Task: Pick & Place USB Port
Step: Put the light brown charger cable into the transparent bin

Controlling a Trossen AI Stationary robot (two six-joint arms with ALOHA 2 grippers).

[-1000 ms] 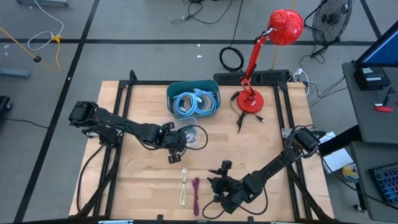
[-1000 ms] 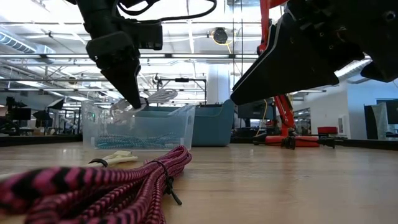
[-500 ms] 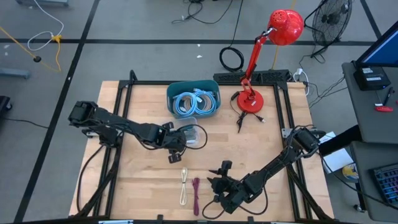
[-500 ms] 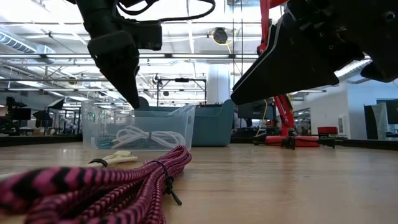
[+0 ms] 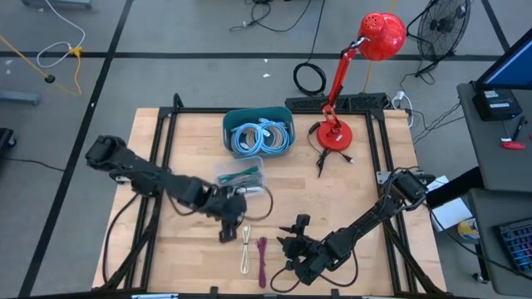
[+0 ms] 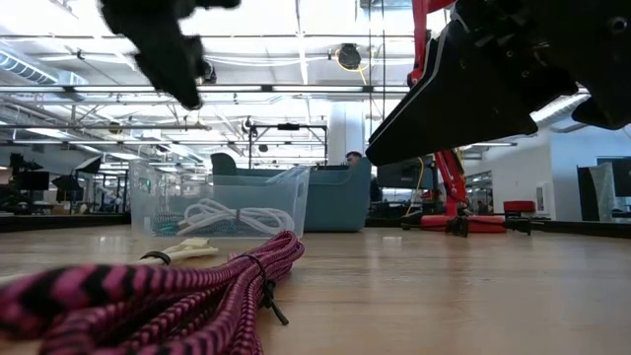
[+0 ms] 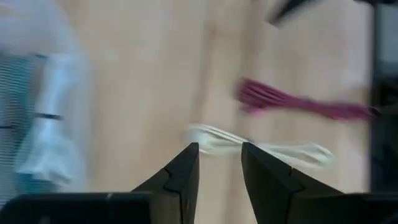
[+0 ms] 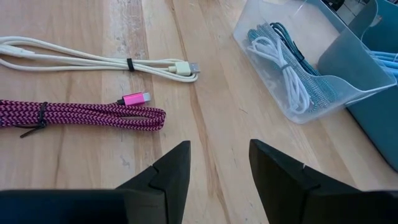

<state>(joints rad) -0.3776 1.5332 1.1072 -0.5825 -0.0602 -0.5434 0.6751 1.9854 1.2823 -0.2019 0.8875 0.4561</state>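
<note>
My left fingers stand parted with a gap between the tips, nothing in them, over bare desk. Just past the tips lies the cream USB cable, and beyond it the pink braided cable, side by side and not touching. Off to one side of these fingers sits the clear bin, holding a white cable and a teal coiled one.

My right fingers are parted too, empty, low over the desk near its front edge. Ahead of them the same two cables lie stretched out, each cinched by a tie; the cream one's plug and the pink one's magenta plug both point toward the clear bin. Nothing lies between the tips and the cables.

Behind the clear bin, touching or nearly so, stands a teal bin full of pale blue cable. Beside it, a red desk lamp, well away from either set of fingers.
</note>
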